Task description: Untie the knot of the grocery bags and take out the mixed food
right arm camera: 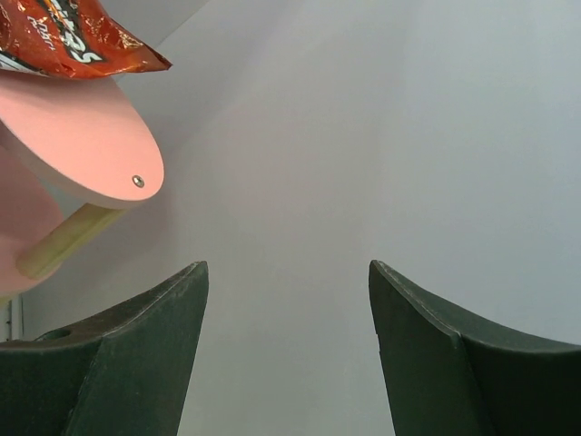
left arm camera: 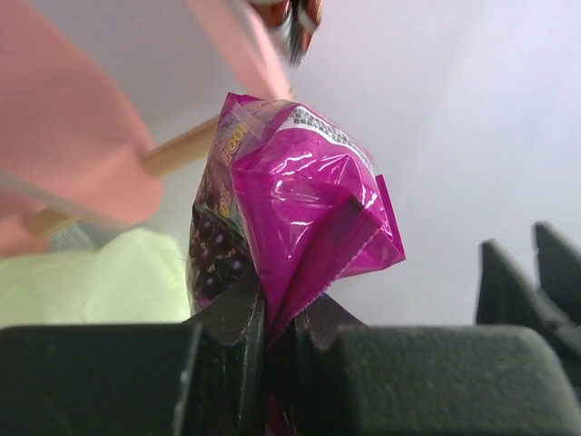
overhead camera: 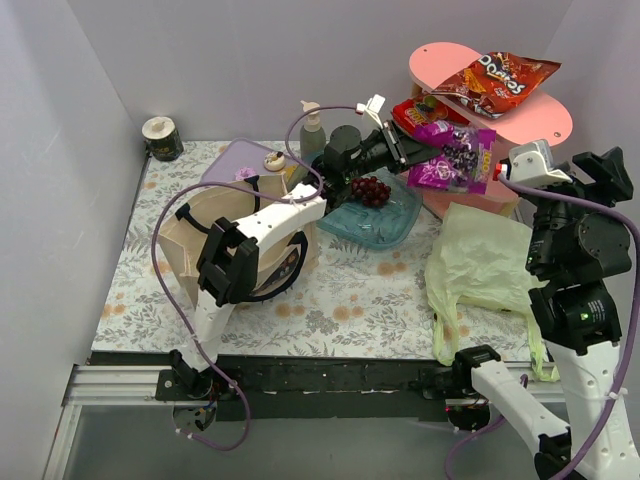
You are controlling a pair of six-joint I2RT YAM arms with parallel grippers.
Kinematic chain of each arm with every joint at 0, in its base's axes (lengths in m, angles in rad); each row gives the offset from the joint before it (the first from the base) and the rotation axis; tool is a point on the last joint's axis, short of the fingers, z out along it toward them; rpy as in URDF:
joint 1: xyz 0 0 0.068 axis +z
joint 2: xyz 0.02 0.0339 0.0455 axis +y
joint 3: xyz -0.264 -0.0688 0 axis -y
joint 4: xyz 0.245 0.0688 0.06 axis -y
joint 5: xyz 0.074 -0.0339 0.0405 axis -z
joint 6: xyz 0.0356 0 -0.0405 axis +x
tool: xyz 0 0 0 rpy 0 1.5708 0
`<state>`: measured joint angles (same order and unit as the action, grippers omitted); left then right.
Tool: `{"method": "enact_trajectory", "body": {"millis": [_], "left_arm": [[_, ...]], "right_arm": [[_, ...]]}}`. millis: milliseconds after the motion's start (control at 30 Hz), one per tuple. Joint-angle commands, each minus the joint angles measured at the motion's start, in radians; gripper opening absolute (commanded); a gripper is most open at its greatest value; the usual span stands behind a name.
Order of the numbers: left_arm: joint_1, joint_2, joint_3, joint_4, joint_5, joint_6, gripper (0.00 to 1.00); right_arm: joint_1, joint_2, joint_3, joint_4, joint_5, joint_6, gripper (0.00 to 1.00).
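Our left gripper [left arm camera: 272,320] is clenched on the bottom edge of the purple snack packet [left arm camera: 300,209], holding it just beside the pink shelf [overhead camera: 545,125]. Our right gripper [right arm camera: 288,300] is released, its jaws wide and empty, facing the wall. The pale-green plastic bag [overhead camera: 485,265] lies slack on the table's right side, and the canvas tote [overhead camera: 190,240] stands at the left. The grapes [overhead camera: 370,190] sit in the clear blue tray [overhead camera: 398,226], and the Doritos bag [overhead camera: 495,82] rests on the shelf's top tier.

My right gripper [right arm camera: 286,354] has open room between its fingers [right arm camera: 118,363], white wall [right arm camera: 381,136] beyond; the pink shelf [right arm camera: 82,136] juts in upper left. Before my left gripper [left arm camera: 277,318], the pinched purple snack packet [left arm camera: 300,209] blocks the way.
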<state>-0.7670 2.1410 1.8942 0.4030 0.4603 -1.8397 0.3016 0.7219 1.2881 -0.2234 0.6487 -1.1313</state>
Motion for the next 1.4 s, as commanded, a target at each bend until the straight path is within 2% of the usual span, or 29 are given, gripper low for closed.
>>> {"method": "enact_trajectory", "body": {"millis": [0,67,200,433,567,633,833,967,1233,1367], "left_arm": [[-0.020,0.051,0.166,0.076,-0.152,-0.187,0.00],[-0.031,0.103,0.227,0.027,-0.207,-0.236,0.00],[-0.038,0.142,0.263,0.016,-0.206,-0.251,0.00],[-0.043,0.093,0.135,0.108,-0.126,-0.242,0.00],[-0.043,0.083,0.120,0.177,-0.074,-0.199,0.00],[-0.046,0.080,0.126,0.162,-0.084,-0.210,0.00],[-0.060,0.172,0.279,0.071,-0.178,-0.228,0.00],[-0.064,0.230,0.335,0.002,-0.215,-0.317,0.00],[-0.068,0.339,0.471,0.019,-0.233,-0.332,0.00],[-0.068,0.379,0.526,0.048,-0.265,-0.320,0.00]], "right_arm": [[-0.031,0.019,-0.016,0.087,0.008,0.002,0.77],[-0.036,0.039,0.000,0.085,0.003,0.007,0.77],[-0.038,0.057,0.034,0.078,-0.021,0.008,0.77],[-0.039,0.063,0.017,0.110,-0.026,0.024,0.77],[-0.039,0.068,0.005,0.143,-0.020,0.025,0.77],[-0.039,0.074,0.010,0.148,-0.021,0.024,0.77],[-0.041,0.105,0.020,0.167,-0.037,0.025,0.77],[-0.041,0.114,0.030,0.162,-0.044,0.022,0.77],[-0.041,0.157,0.115,0.130,-0.043,0.027,0.76],[-0.042,0.162,0.146,0.000,-0.092,0.063,0.76]]}}
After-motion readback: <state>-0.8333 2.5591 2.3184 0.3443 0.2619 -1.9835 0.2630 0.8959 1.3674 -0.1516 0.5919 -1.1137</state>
